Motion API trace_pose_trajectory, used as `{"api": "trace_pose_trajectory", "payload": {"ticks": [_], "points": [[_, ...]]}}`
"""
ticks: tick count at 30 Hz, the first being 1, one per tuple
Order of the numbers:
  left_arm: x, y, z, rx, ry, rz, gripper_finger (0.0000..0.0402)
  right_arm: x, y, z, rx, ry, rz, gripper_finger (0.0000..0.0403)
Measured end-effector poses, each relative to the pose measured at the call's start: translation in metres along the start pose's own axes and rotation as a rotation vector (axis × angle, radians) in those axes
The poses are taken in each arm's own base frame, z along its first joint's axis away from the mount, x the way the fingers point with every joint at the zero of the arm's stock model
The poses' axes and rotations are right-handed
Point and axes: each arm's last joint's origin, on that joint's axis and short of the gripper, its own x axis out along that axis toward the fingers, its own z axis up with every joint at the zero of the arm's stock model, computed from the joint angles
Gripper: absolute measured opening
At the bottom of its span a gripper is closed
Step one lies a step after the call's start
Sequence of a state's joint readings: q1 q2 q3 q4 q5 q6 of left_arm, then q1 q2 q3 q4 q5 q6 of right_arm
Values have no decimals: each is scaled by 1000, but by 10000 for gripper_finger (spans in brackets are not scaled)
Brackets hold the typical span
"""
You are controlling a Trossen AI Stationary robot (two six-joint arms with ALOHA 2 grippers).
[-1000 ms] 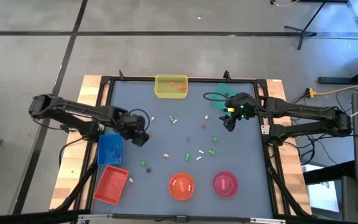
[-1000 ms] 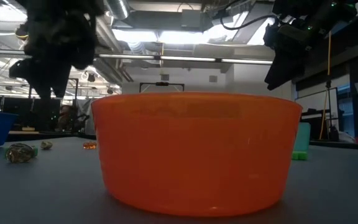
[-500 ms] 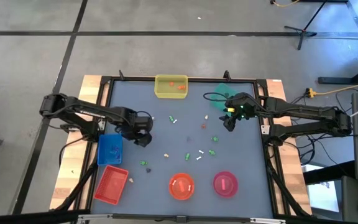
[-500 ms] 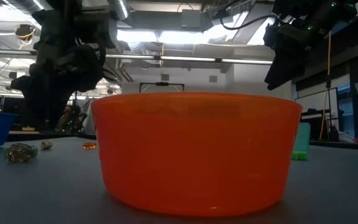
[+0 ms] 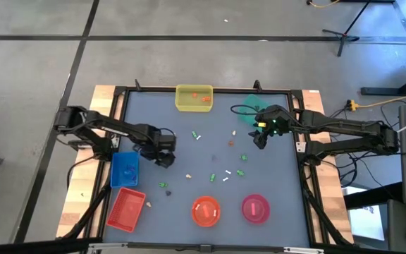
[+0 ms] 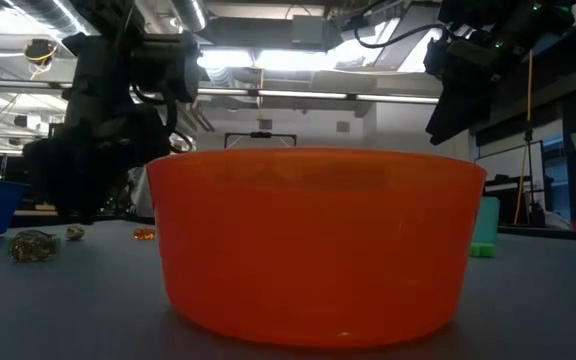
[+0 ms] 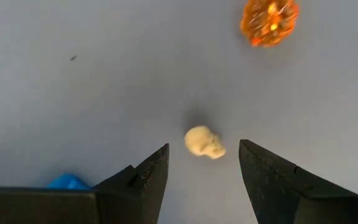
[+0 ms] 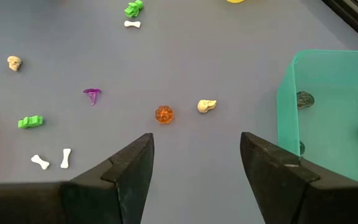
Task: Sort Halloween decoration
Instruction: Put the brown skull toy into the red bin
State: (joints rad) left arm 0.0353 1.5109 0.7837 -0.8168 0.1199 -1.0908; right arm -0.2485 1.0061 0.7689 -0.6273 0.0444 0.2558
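Observation:
The Halloween decoration lies scattered as tiny trinkets over the grey table [image 5: 273, 190]. In the left wrist view a beige skull [image 7: 205, 142] rests on the table, with an orange pumpkin [image 7: 269, 20] beyond it. My left gripper [image 7: 204, 149] points down, open, low over the table; its fingers stand on either side of the skull without touching it. It shows at the table's left [image 5: 164, 159], beside the blue tray [image 5: 125, 169]. My right gripper [image 8: 194, 155] hangs open and empty above the table's far right [image 5: 259, 138]. Below it lie a pumpkin [image 8: 164, 114] and a skull [image 8: 206, 106].
A yellow tray [image 5: 194, 97] stands at the far edge, and a teal tray [image 8: 334, 106] holding grey trinkets at the far right. A red tray [image 5: 126, 209], an orange bowl [image 5: 206, 211] and a pink bowl [image 5: 255, 208] line the near edge. Green and white trinkets [image 5: 227, 174] lie mid-table.
My left gripper has come down toward the table and shifted a little toward the table's right edge, staying open. My right arm has kept still.

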Motion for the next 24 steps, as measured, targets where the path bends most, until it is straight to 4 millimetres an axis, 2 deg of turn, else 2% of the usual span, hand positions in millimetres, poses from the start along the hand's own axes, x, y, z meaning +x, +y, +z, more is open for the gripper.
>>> {"api": "trace_pose_trajectory", "payload": {"ticks": [17, 24], "points": [[7, -5, -7, -36, -53, 53, 179, 0, 0, 0, -26, 3, 0, 239], [14, -1, -10, -49, -54, 68, 179, 0, 0, 0, -27, 2, 0, 239]]}}
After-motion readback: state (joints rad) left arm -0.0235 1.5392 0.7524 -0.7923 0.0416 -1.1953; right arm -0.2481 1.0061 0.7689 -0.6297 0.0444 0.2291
